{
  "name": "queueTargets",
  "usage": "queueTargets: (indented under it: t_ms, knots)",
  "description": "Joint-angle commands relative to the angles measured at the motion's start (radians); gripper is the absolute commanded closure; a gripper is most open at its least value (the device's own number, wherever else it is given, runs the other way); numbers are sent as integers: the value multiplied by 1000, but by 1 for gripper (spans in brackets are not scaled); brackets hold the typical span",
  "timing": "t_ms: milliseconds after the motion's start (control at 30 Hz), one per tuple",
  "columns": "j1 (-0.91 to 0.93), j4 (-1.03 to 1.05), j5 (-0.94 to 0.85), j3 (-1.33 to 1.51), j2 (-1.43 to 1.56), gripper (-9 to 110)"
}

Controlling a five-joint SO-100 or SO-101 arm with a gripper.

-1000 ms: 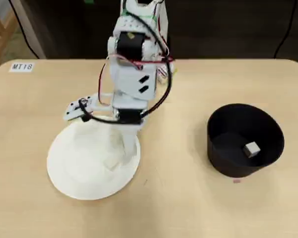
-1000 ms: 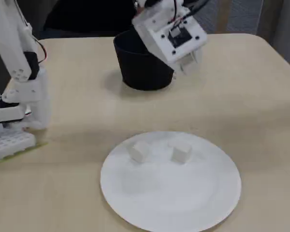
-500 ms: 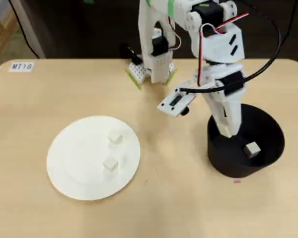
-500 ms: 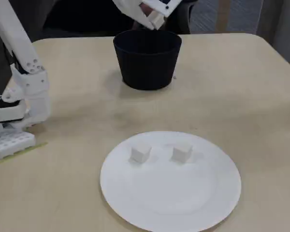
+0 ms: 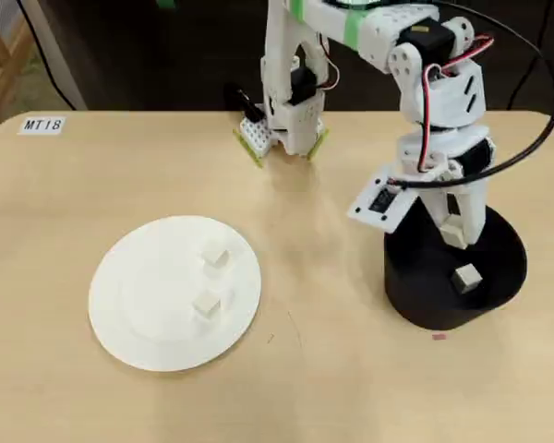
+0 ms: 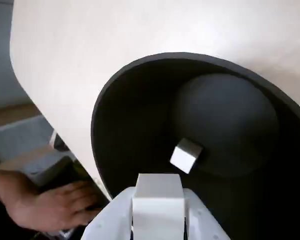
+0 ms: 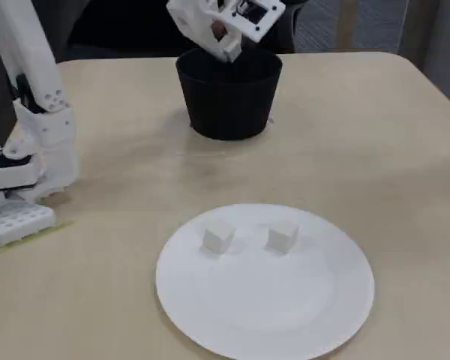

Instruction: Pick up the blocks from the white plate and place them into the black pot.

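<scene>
Left: two blocks lie on the white plate. Right: my gripper hangs over the black pot, jaws pinching a third block; a fourth lies inside. Judged light and rigid; I'd grip flat opposite faces.

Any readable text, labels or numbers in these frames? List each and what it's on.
"MT18": white label stuck on the table at its far left corner, overhead view.
Dark board on the arm: pale markings, too small to read.
Nothing readable on the pot, plate or blocks.
</scene>
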Motion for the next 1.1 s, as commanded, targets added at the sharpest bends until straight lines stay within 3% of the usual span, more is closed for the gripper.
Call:
queueTargets:
  t_ms: [0,200,300,400,633,800,1067]
  knots:
    - [-3,-2,-31,-17,6,85]
    - [15,12,-41,-15,12,76]
    - [52,17,-20,-14,38,85]
    - [144,26,25,-8,86,104]
    - [454,41,57,14,202,104]
    - [669,48,173,48,184,104]
    - [864,97,307,40,31,104]
